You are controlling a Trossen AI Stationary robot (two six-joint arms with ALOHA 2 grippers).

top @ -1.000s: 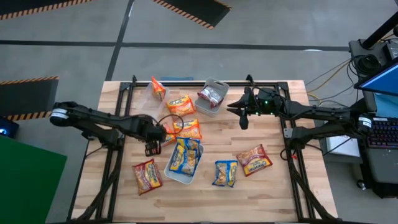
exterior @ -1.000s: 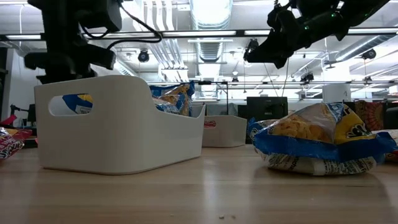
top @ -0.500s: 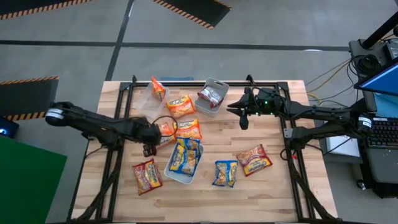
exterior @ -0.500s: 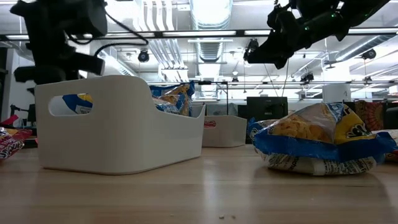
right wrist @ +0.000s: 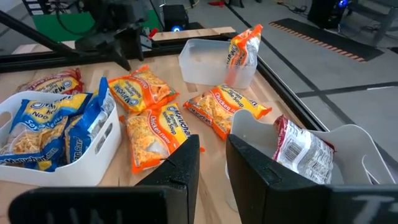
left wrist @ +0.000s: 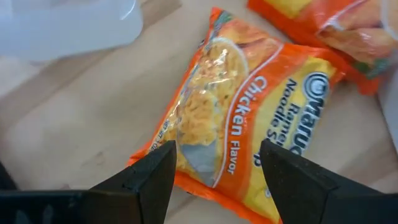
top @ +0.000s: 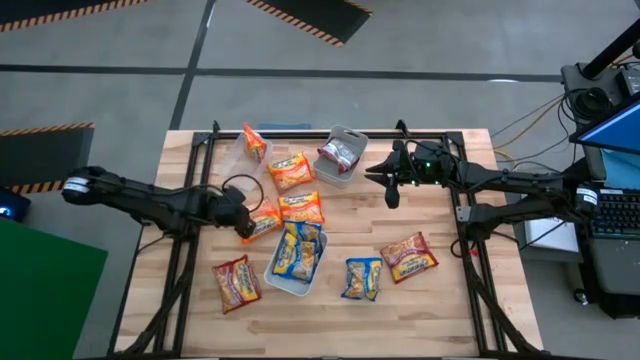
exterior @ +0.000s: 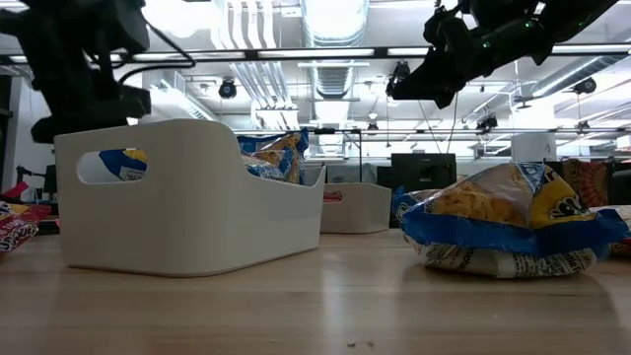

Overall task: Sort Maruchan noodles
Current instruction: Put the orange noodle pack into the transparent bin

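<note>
Maruchan packets lie across the table. My left gripper [top: 246, 224] [left wrist: 217, 163] is open, its fingers standing over an orange chicken-flavour packet [top: 264, 218] [left wrist: 239, 118] that lies flat on the wood. Two more orange packets [top: 302, 207] [top: 290, 170] lie nearby, and another [top: 253, 142] stands in a clear tray [top: 238, 152]. Blue-and-yellow packets [top: 297, 250] fill a white bin [exterior: 187, 197]. A dark red packet [top: 340, 153] [right wrist: 298, 149] sits in a second white bin. My right gripper [top: 390, 190] [right wrist: 212, 149] hovers near the far edge, open by a narrow gap.
A loose blue-and-yellow packet [top: 362, 278] [exterior: 513, 222] and two red packets [top: 234, 283] [top: 407, 257] lie toward the near edge. Black frame rails [top: 185, 250] run along both sides of the table. Bare wood shows at the near right corner.
My left arm has drawn back toward the table's left edge. Its gripper has swung from pointing at the near edge to pointing at the orange packet beside the blue-filled bin. The packets have stayed in place.
</note>
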